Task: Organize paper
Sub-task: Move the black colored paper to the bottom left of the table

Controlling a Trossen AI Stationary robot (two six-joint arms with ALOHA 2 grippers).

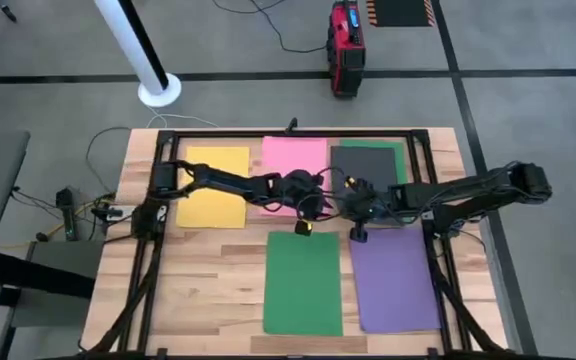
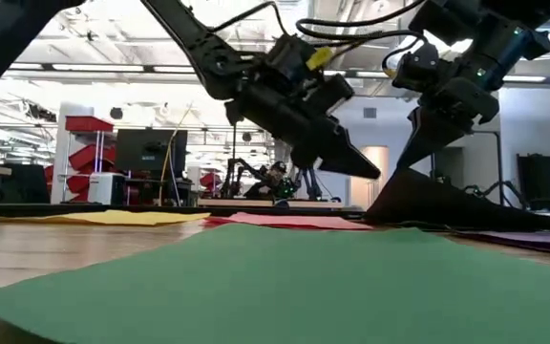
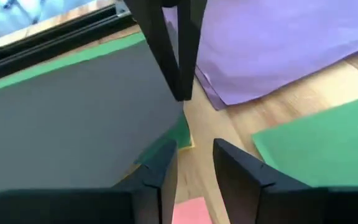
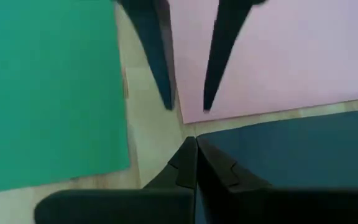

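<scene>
Several sheets of paper lie on the wooden table: yellow (image 1: 213, 185) at the far left, pink (image 1: 293, 165) beside it, a green sheet (image 1: 303, 280) near the middle and a purple one (image 1: 393, 280) near right. A dark grey sheet (image 1: 368, 165) lies on another green sheet (image 3: 73, 59) at the far right. My right gripper (image 1: 340, 205) is shut on the dark grey sheet. My left gripper (image 3: 194, 162) hovers open facing it, just short of that sheet's corner, over bare wood beside the pink sheet, with nothing between its fingers. My right gripper pinches the dark grey sheet at its near left corner (image 3: 178, 102) between its two shut fingers (image 3: 179, 62), which come from above, slanting down. That corner is raised off the table like a tent (image 2: 418, 182); the rest of the sheet lies flat on the green one.
A black metal frame (image 1: 288, 135) runs along the table's far edge and down both sides. Bare wood (image 1: 208, 290) lies at the near left. A red device (image 1: 346, 45) and a white pole base (image 1: 158, 92) stand on the floor beyond the table.
</scene>
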